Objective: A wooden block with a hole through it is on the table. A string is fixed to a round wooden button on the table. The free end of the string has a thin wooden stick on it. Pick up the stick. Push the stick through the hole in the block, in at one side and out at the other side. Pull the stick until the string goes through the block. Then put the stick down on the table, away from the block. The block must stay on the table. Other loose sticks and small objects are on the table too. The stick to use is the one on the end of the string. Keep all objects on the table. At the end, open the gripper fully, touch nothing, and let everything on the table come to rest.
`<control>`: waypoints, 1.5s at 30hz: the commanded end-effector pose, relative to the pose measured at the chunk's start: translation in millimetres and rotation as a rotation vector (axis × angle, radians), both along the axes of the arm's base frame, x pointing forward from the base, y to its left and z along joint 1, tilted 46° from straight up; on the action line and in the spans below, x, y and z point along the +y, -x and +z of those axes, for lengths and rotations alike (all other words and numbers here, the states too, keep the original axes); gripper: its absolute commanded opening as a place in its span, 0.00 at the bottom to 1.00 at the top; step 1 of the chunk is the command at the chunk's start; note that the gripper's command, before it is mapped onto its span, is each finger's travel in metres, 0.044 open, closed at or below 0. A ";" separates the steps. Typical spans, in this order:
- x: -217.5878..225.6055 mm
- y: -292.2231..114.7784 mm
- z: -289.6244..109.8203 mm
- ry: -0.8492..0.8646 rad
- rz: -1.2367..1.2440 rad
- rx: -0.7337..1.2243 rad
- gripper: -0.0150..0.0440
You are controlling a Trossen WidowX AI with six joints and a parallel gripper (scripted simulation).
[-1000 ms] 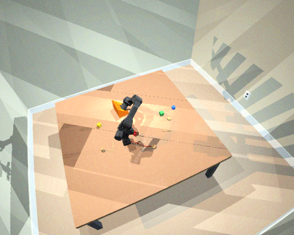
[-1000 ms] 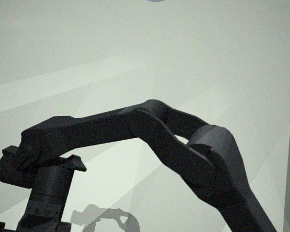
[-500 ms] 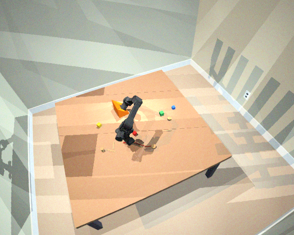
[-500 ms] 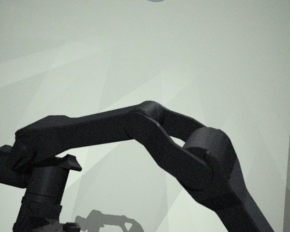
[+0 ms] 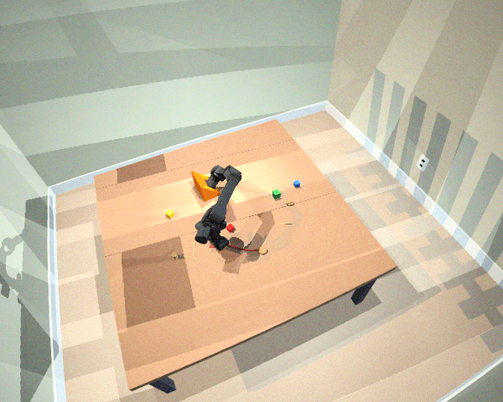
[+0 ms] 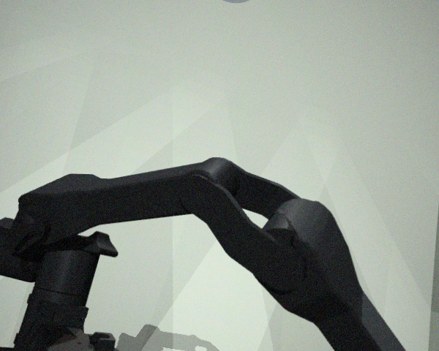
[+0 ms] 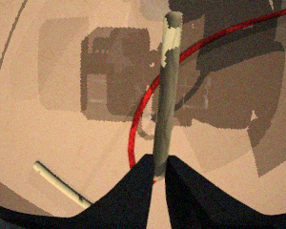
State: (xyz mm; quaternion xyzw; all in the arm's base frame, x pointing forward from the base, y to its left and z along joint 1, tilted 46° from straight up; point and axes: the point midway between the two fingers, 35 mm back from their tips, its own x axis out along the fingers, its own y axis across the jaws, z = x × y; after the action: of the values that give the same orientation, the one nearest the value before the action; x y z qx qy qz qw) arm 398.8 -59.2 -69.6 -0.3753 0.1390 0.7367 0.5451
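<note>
Dark parallel-jaw gripper (image 7: 160,168) is clamping the thin wooden stick (image 7: 166,90) at its near end; the two dark fingers are nearly closed around it. In the wrist view the stick is pointing straight out from the fingertips, held off the light brown wooden table (image 5: 286,276), pale at its far tip.

Red string (image 7: 138,129) is curving in a loop beneath the stick and running off toward the upper right of the wrist view. In the top view the string (image 5: 243,249) is lying on the table from under the gripper (image 5: 220,243) to the round wooden button (image 5: 262,249), which is resting flat a little way to the right.

Small red cube (image 5: 230,227) is sitting just beside the wrist. Whether it is the holed block cannot be told at this size.

Loose pale stick (image 7: 61,182) is lying on the table left of the fingers. Another loose stick (image 5: 194,248) and a small tan object (image 5: 175,255) are lying left of the gripper.

Orange wedge (image 5: 203,185) is sitting by the arm base. Yellow cube (image 5: 169,213), green cube (image 5: 276,193) and blue cube (image 5: 296,183) are lying well apart from the gripper.

Exterior view is showing only the dark arm links (image 6: 144,196).
</note>
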 end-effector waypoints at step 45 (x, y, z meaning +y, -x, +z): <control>-34.1 -21.8 -37.9 0.008 0.003 -0.010 0.25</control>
State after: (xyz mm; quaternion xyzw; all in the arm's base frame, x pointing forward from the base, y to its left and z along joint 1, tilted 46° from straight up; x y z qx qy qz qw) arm 419.9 -91.8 -106.6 -0.3776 0.1383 0.7347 0.5464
